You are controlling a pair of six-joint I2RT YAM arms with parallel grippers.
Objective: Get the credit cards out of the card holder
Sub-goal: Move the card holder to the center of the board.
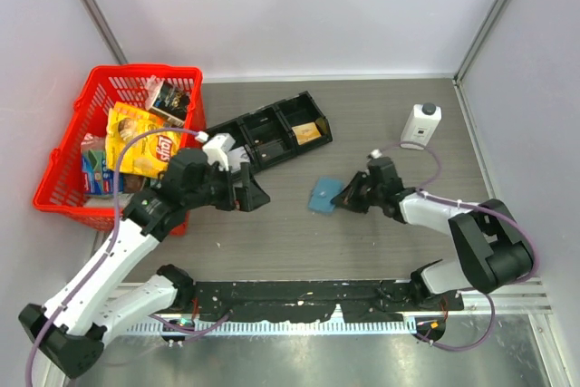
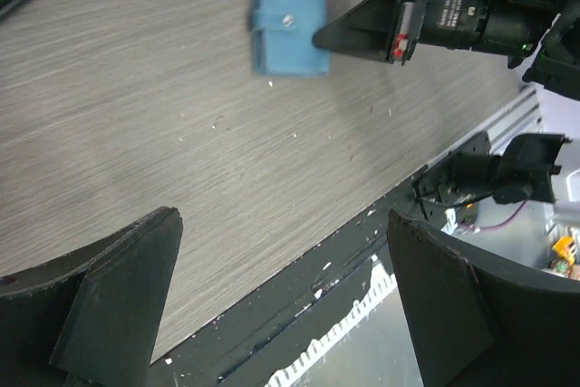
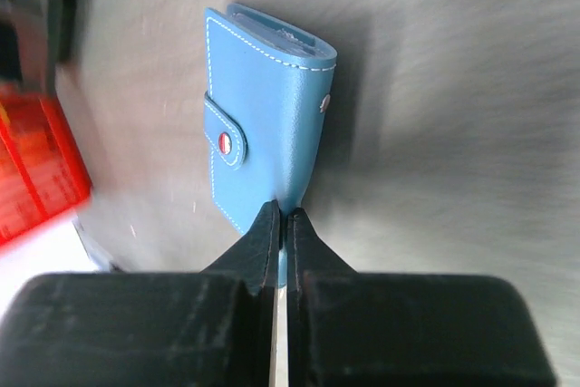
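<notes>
Card holder (image 3: 267,115): 1, closed; right gripper (image 3: 281,217) pinching edge.

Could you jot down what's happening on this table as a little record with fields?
Card holder: blue, closed, strap snapped shut
Right gripper: shut on the card holder's edge
Left gripper: open, apart from the holder
Credit cards: none out yet
Nearby: red basket, black tray
</notes>
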